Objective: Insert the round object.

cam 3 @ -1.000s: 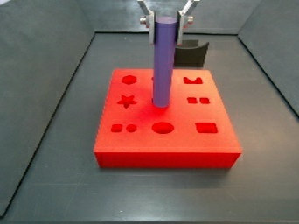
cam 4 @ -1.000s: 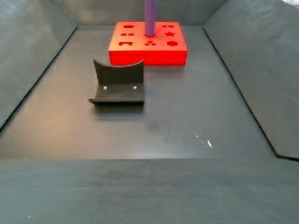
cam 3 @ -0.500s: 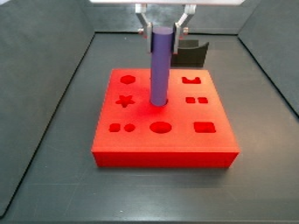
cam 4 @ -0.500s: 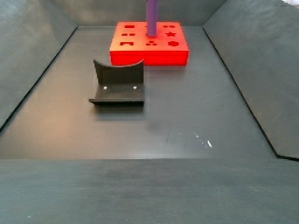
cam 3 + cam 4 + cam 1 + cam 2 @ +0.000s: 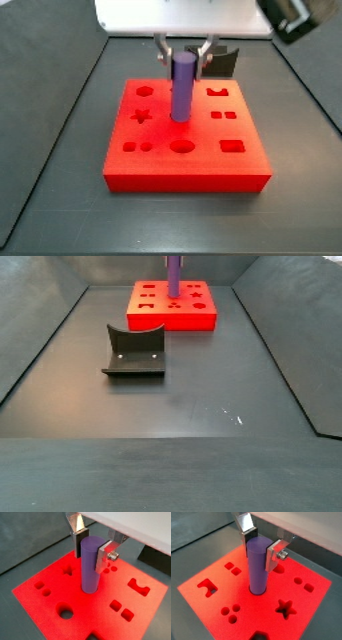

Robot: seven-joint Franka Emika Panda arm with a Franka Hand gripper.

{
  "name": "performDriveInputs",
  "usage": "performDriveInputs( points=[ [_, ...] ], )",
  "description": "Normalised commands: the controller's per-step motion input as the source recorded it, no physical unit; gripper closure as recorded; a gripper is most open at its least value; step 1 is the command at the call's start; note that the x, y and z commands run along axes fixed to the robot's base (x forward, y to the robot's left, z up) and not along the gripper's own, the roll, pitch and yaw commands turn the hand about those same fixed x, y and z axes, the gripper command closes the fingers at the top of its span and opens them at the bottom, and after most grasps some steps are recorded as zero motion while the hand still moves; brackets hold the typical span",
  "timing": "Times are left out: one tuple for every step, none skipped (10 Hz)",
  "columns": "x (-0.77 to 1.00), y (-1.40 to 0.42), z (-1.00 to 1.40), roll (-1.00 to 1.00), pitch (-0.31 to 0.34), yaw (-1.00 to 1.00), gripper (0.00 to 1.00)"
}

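Note:
The round object is a slim purple peg standing upright over the middle of the red block. Its lower end sits in a round hole in the block's top, as both wrist views show. My gripper is right above the block and shut on the peg's upper end, with a silver finger on each side. It also shows in a wrist view. In a side view the peg rises from the block at the far end, and only the tips of the gripper's fingers are in frame.
The red block has several other shaped holes, among them a star, a circle and a square. The dark fixture stands on the floor apart from the block; it also shows behind the block. Grey walls enclose the floor.
My gripper has come down with the peg. The peg's lower end has sunk into the round hole, so less of it shows above the block.

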Motion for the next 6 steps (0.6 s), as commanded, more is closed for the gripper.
performDriveInputs(
  points=[
    [-0.03,0.00,-0.88,0.10,-0.163,-0.09,1.00],
    [-0.11,0.00,-0.79,0.10,-0.170,-0.04,1.00],
    [-0.21,-0.04,-0.42,0.29,-0.044,0.00,1.00],
    [0.00,0.00,-0.09,0.10,0.011,0.00,1.00],
    [0.00,0.00,0.00,0.01,0.000,0.00,1.00],
    [0.00,0.00,0.00,0.00,0.000,0.00,1.00]
  ],
)
